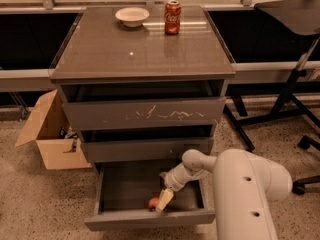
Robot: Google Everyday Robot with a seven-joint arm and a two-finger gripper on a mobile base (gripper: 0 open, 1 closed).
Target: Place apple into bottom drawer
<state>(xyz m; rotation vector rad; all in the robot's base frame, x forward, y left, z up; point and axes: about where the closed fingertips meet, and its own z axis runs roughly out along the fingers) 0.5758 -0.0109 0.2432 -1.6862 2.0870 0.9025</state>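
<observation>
The bottom drawer is pulled open, showing its wide grey interior. The small red apple is inside it, low over the floor near the front wall, a little right of the middle. My gripper reaches down into the drawer from the right and is open beside the apple. A pale finger covers the apple's right side. The white arm fills the lower right of the view.
The middle drawer and the scratched top drawer stand above, slightly out. A red soda can and a white bowl are on the cabinet top. A cardboard box is left; a chair base is right.
</observation>
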